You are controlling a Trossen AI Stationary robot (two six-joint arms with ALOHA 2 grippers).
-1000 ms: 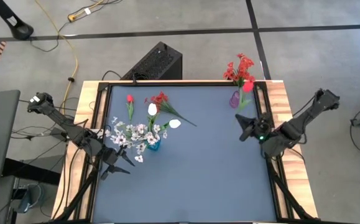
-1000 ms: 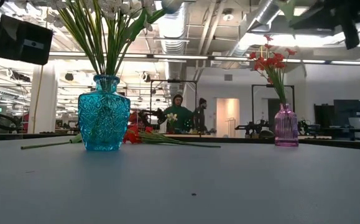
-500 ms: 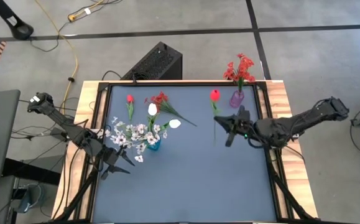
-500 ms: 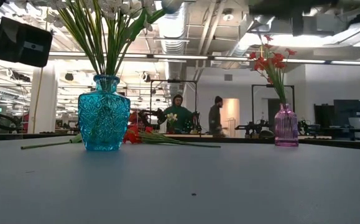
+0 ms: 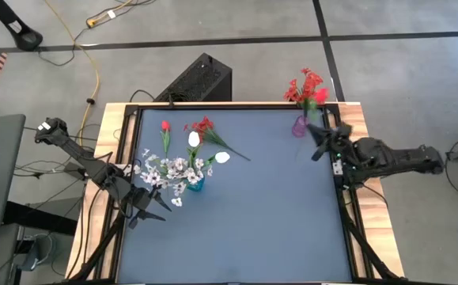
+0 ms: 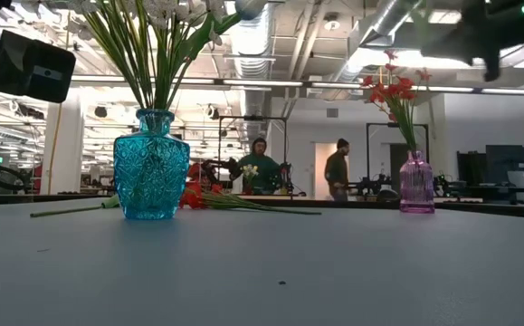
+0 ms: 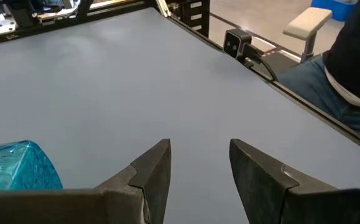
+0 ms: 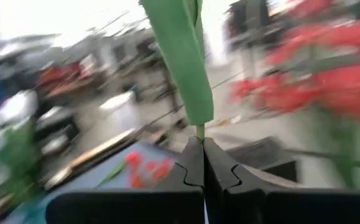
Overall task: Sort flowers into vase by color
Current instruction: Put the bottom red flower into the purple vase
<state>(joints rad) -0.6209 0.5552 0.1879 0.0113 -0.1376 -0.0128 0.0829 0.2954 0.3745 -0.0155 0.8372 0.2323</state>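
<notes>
Flowers are what I sort here. My right gripper (image 8: 203, 163) is squeezed shut on the thin green stem of a red tulip (image 5: 320, 96), which hangs in the air by the pink vase (image 5: 299, 126) at the far right corner of the counter (image 5: 252, 214). That vase already holds red sprays (image 5: 304, 85). The blue vase (image 5: 194, 184) near the left edge holds the white sprays (image 5: 165, 170). More flowers lie flat on the counter behind it: a red bud (image 5: 165, 127) and a red spray (image 5: 203, 125).

I think the tulip is very light, and its stem is thin and bendy, so the head may wobble. I think low on the stem is the best place to hold, never the soft bud. The glass vase could tip if the stem bumps it.

My left gripper (image 7: 199, 163) waits with its fingers apart and empty, near the left edge by the blue vase.

My right wrist view is smeary, so I cannot see the vase's mouth there. From above, my arm hides part of the stem. In the low view the tulip's bud does not show.
</notes>
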